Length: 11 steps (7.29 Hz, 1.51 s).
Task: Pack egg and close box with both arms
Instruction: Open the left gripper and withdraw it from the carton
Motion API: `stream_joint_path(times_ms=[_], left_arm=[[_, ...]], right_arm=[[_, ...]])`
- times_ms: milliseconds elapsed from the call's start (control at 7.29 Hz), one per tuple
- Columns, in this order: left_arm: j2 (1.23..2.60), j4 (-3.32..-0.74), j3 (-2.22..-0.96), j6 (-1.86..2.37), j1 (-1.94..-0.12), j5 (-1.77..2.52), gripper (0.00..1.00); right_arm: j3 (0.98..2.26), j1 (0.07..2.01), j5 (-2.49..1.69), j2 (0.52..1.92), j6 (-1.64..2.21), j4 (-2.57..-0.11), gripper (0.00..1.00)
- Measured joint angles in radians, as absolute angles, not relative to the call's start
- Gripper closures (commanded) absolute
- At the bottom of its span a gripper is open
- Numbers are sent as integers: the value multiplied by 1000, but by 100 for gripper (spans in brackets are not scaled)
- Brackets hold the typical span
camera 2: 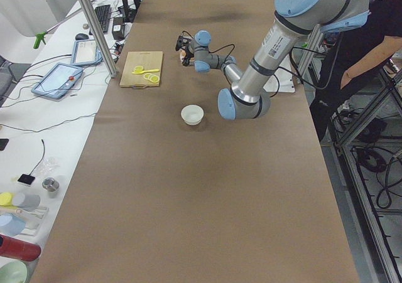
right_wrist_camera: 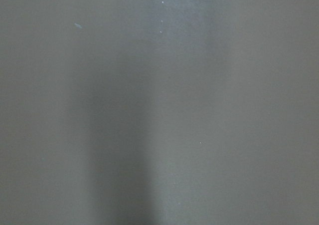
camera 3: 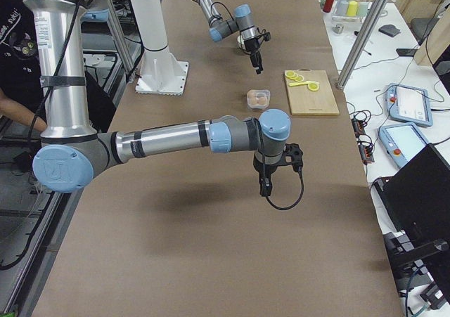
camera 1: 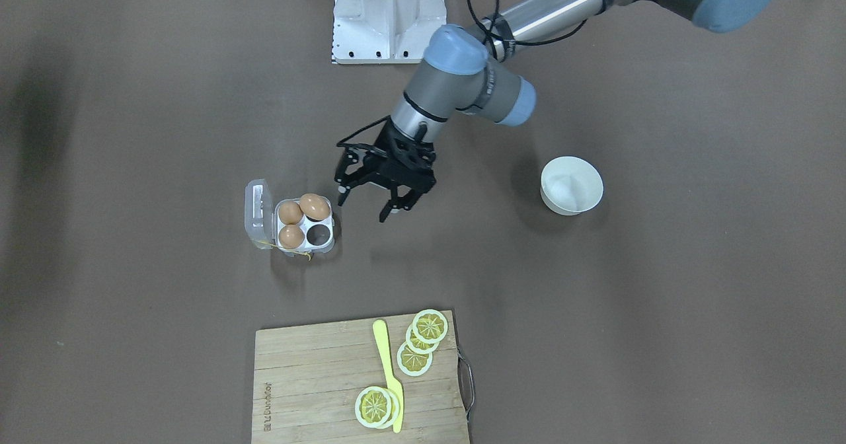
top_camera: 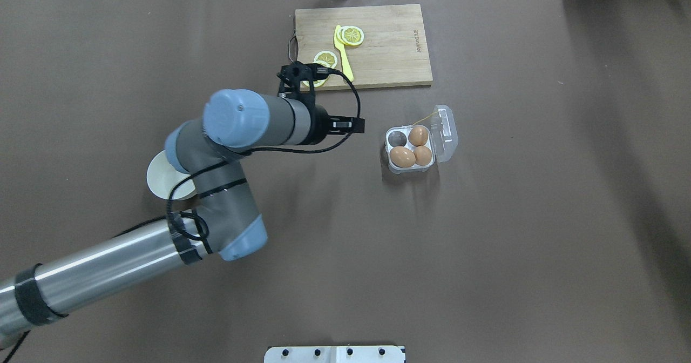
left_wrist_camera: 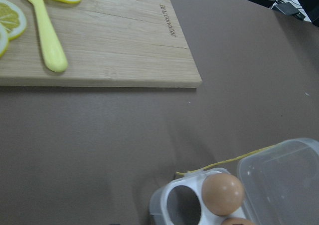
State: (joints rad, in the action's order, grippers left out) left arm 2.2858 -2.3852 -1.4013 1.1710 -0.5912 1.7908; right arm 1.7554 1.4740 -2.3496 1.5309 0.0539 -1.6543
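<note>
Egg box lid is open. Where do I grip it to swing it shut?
Grip the lid at its free outer edge, opposite the hinge, coming from the robot's right of the box. The lid is folded out to that side, so that edge is exposed and likely gives most leverage. The open left claw sits on the opposite side.

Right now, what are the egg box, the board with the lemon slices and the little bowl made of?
The box looks like thin clear plastic: its shiny lid is see-through. The board looks like wood, perhaps bamboo: pale matte strips with grain. The bowl is smooth and white, either ceramic or plastic; I cannot tell which.
</note>
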Motion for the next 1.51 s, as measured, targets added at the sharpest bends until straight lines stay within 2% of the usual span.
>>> stream_joint_path(times_ms=[412, 686, 961, 1373, 1510], left_arm=[[2120, -2220, -1607, 991, -818, 2092, 19], [2008, -2135, -1692, 840, -969, 2218, 19], [1899, -2075, -1718, 629, -1142, 2358, 19], [1848, -1856, -1751, 354, -1291, 2418, 20], [1839, -1783, -1754, 262, -1323, 2420, 20]], right_arm=[[1803, 1456, -2508, 1517, 59, -1649, 0], [1812, 1423, -2563, 1516, 69, -1648, 0], [1845, 1297, -2588, 1500, 89, -1646, 0], [1849, 1111, -2587, 1405, 135, -1647, 1], [1845, 1072, -2587, 1369, 168, -1646, 20]])
